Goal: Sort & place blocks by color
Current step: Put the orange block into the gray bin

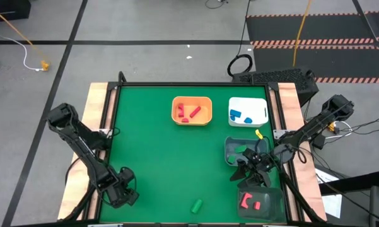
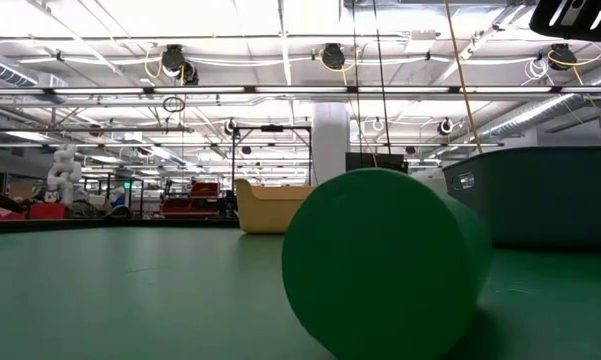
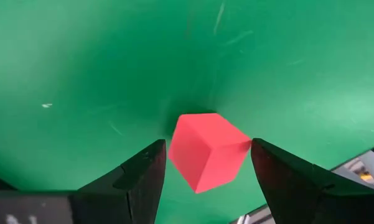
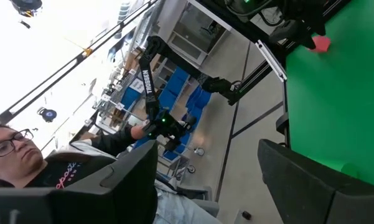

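My left gripper (image 3: 208, 163) is near the table's near-left corner (image 1: 120, 189), part open around a red cube (image 3: 206, 149), which the high view hides under the gripper. My right gripper (image 4: 206, 168) is open and holds nothing. It hovers between two grey bins (image 1: 255, 165). The farther grey bin (image 1: 234, 151) holds something green, the nearer one (image 1: 260, 202) red pieces. An orange bin (image 1: 191, 110) holds red blocks and a white bin (image 1: 248, 110) blue ones. A green cylinder (image 1: 197, 205) lies on its side on the mat near the near edge. My left gripper has the red cube between its two fingers, not yet gripped. The fingers stand open on either side of the cube, which sits turned cornerwise. The fingers point down at the mat. Whether the cube is lifted clear I cannot tell.
The green mat (image 1: 151, 164) lies open between the arms. The green cylinder (image 2: 385, 265) fills the low view, with the orange bin (image 2: 270, 212) and a grey bin (image 2: 550, 195) behind it. A person (image 4: 15, 152) shows beyond the table in the right wrist view.
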